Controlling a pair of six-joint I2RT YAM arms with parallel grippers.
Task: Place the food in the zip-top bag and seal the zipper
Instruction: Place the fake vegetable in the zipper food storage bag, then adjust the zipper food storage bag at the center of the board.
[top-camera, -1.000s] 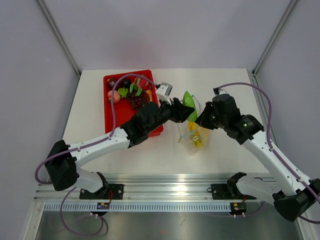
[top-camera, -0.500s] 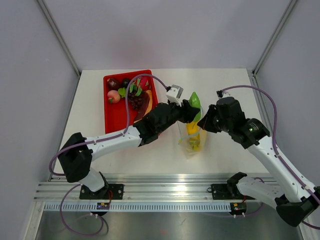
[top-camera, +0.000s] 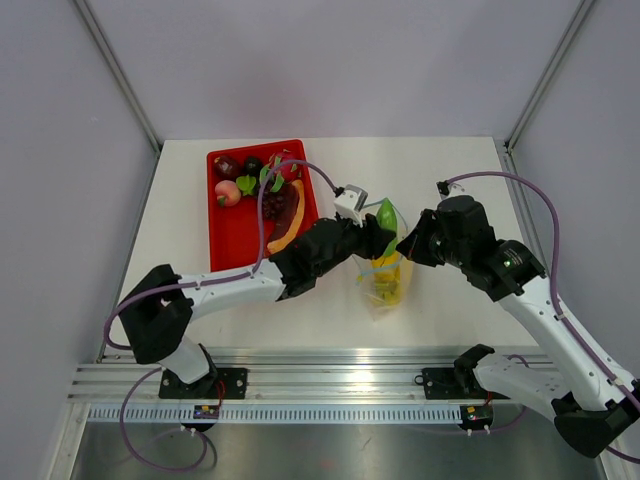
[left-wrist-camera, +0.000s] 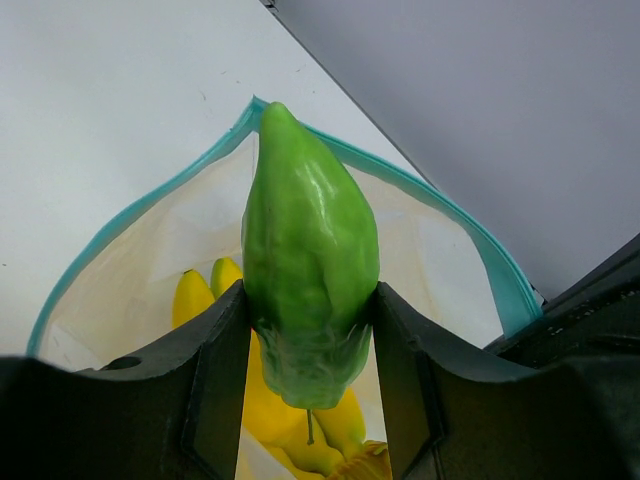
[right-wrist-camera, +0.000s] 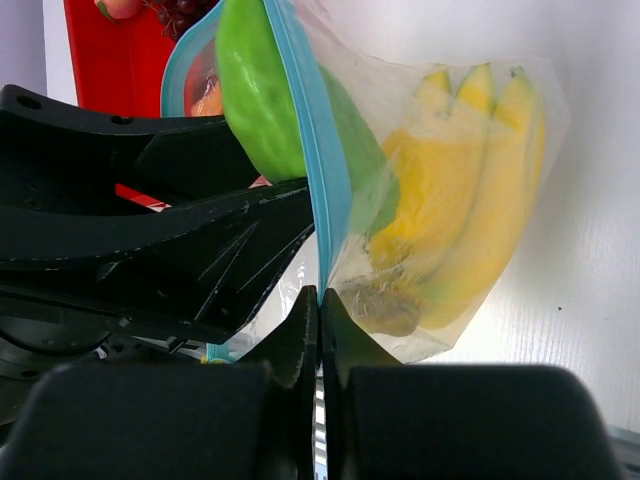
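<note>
My left gripper (left-wrist-camera: 312, 330) clamps a green fruit (left-wrist-camera: 310, 220) halfway into the bag (left-wrist-camera: 150, 265), centre frame; right gripper (right-wrist-camera: 318, 300) pinches the zipper (right-wrist-camera: 305, 150). Release next.

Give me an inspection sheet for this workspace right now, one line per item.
Surface: white table, carrying the red tray and the bag.
Job's things: zip-top bag held up, zipper open; banana bunch inside; green fruit at its mouth; other fruit in the tray.
Clutter: nothing seen.
Grippers: left gripper clamps the green fruit; right gripper shut on the bag's zipper edge.
Cables: left purple cable arches over the tray; right purple cable loops beside its arm.
Surroundings: grey walls, metal rail at the near edge.
</note>
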